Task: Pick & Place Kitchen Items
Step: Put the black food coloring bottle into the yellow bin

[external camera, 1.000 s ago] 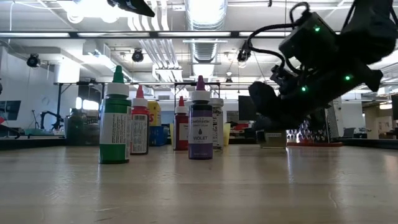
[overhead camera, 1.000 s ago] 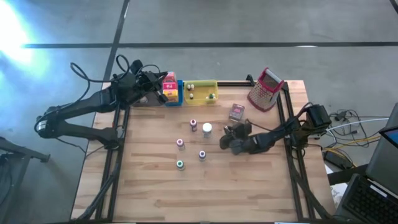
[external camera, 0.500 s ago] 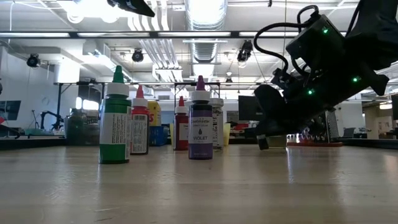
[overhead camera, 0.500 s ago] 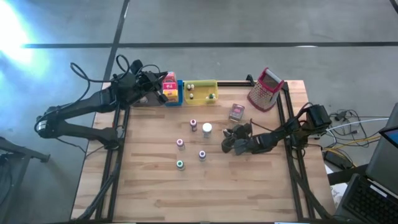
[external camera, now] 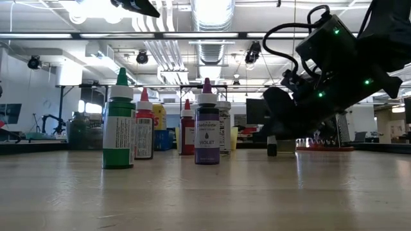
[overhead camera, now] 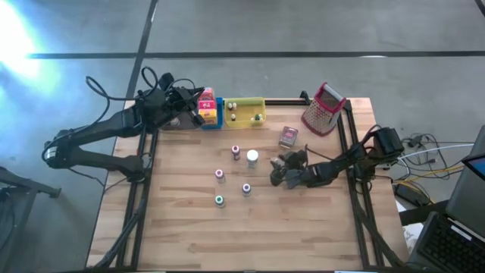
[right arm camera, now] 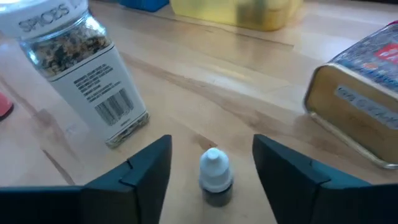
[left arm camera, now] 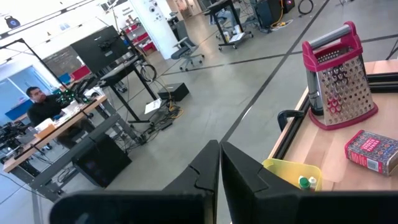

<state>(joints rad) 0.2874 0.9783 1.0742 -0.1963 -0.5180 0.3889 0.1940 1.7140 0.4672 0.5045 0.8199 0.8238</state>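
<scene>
The right hand hung low near the bench's middle, fingers spread either side of a tiny white-capped bottle standing upright beside the spice jar. Light, rigid and probably tippy, it looked best pinched across its body below the cap. The left hand waited clenched and empty at the far left corner.

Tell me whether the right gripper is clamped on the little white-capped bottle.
No. The right gripper stands open, fingers clear of the small bottle between them.

Back edge: we see trays left, grater right.
Tin: between them, nearer centre.
Bottles: mid-table, left of right gripper.
</scene>
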